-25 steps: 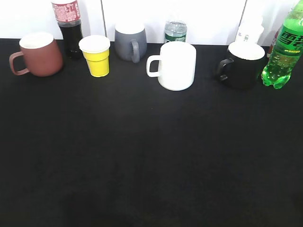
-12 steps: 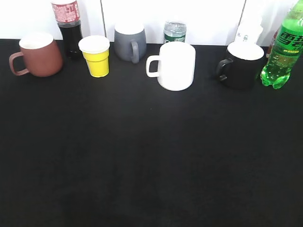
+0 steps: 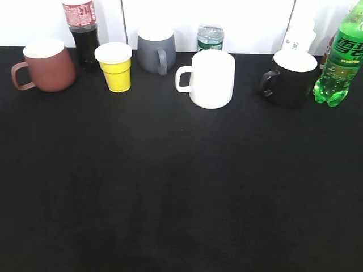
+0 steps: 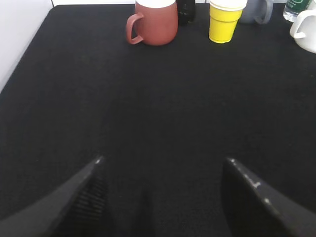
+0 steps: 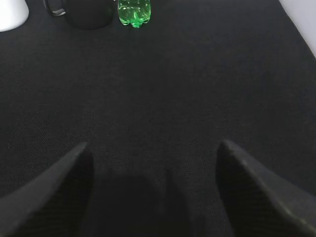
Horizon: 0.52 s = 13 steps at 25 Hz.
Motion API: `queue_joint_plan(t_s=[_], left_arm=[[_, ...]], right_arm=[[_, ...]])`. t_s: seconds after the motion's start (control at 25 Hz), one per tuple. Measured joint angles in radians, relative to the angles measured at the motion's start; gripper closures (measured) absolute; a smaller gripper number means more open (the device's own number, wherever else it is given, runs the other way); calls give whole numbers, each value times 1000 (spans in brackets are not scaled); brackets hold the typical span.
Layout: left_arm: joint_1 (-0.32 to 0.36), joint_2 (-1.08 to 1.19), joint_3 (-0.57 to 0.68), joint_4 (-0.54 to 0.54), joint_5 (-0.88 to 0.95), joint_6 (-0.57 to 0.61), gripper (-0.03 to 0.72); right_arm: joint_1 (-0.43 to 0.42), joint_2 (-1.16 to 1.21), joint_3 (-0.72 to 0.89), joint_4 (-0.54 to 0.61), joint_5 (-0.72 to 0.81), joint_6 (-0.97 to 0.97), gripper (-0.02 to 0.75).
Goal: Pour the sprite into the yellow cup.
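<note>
Black bench (image 3: 181,187) fills the view, and against a second ago nothing on it has shifted: every mug and bottle sits in the same spot along the back edge. Biggest piece there, the sprite (image 3: 339,59), stands upright at the back right corner, just beside the black mug (image 3: 290,78); the right wrist view catches its lobed base (image 5: 134,13) far ahead. Cola bottle (image 3: 82,31) stands near the back left corner, clear bottle (image 3: 210,37) at mid back edge behind the white mug (image 3: 209,78). Brown mug (image 3: 45,65) is at back left, grey mug (image 3: 154,50) right of the cola. The yellow cup (image 3: 115,67) stands upright between brown mug and grey mug, well apart from the sprite. Left gripper (image 4: 163,197) hangs over bare cloth near the front edge, fingers spread wide, holding nothing. Right gripper (image 5: 153,192) does the same on its side, fingers wide apart, empty.
</note>
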Motion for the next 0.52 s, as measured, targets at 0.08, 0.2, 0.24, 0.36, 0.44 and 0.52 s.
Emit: queue_joint_plan(t_s=[0.08,0.2,0.24,0.36,0.44,0.52], left_arm=[[0,0,0,0,0,0,145],[0,0,0,0,0,0,145],[0,0,0,0,0,0,153],[0,0,0,0,0,0,192],[0,0,0,0,0,0,196],[0,0,0,0,0,0,196]], right_arm=[[0,0,0,0,0,0,151],[0,0,0,0,0,0,151],[0,0,0,0,0,0,151],[0,0,0,0,0,0,151],[0,0,0,0,0,0,151],[0,0,0,0,0,0,151]])
